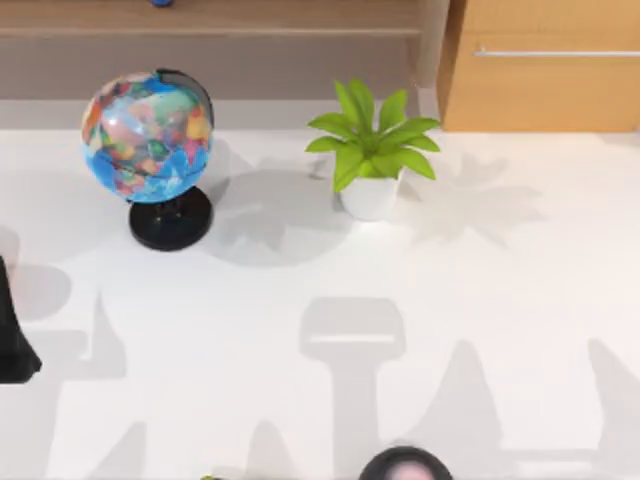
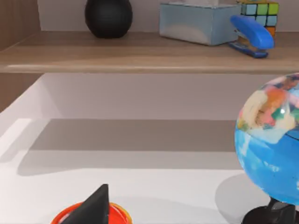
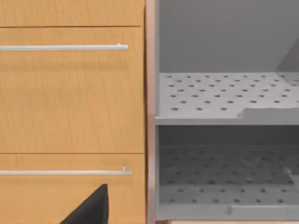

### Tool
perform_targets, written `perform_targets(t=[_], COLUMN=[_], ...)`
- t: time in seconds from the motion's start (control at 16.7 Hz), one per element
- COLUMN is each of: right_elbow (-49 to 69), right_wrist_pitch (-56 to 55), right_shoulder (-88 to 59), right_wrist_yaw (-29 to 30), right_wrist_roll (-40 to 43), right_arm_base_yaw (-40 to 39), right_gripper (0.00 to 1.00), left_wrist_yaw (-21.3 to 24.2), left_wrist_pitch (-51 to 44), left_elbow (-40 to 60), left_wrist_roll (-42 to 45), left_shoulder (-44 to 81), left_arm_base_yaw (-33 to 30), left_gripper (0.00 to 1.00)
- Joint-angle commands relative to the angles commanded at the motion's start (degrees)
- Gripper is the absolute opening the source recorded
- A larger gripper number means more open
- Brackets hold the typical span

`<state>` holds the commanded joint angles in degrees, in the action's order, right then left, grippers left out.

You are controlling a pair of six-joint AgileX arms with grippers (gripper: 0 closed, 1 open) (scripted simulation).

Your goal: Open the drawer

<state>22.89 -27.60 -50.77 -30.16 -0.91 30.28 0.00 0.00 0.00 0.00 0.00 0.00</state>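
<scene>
The drawer (image 1: 540, 90) is a light orange-tan wooden front at the table's back right, with a thin silver bar handle (image 1: 556, 52). It looks shut. In the right wrist view two such fronts stack up: an upper one (image 3: 70, 93) with its handle (image 3: 63, 47) and a lower one (image 3: 46, 196) with its handle (image 3: 65, 172). A black tip of my right gripper (image 3: 93, 207) shows in front of the lower front, apart from both handles. My left arm (image 1: 12, 340) stays at the table's left edge, and a black tip of my left gripper (image 2: 93, 209) shows over a red-orange ring (image 2: 117, 215).
A globe (image 1: 148, 135) on a black stand is at the back left, and a potted plant (image 1: 370, 150) stands mid-back, left of the drawer. A brown shelf (image 2: 140, 51) holds a black ball, a tissue box, a blue stapler and a colour cube. Grey perforated shelves (image 3: 224, 98) adjoin the drawers.
</scene>
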Motion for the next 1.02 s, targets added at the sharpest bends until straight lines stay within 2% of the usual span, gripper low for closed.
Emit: perform_targets(t=[0.24,0.66,0.84,1.02], right_elbow=[3.56,3.75,5.65,9.02], right_wrist_pitch=[-4.29,-4.75,-7.66,-12.76], right_shoulder=[-7.13,-7.86,-12.89,-22.71], right_wrist_yaw=[-4.52,-4.33,-1.83,2.88], right_wrist_roll=[-0.05,0.58,5.68,15.86], right_arm_base_yaw=[4.82,4.47,1.52,-3.43], right_gripper=[1.00,1.00,1.00,1.00], left_wrist_yaw=[0.00,0.00,0.00,0.00], left_wrist_pitch=[0.00,0.00,0.00,0.00], left_elbow=[0.00,0.00,0.00,0.00], left_wrist_roll=[0.00,0.00,0.00,0.00], left_shoulder=[0.00,0.00,0.00,0.00], left_arm_base_yaw=[0.00,0.00,0.00,0.00], left_gripper=[1.00,1.00,1.00,1.00])
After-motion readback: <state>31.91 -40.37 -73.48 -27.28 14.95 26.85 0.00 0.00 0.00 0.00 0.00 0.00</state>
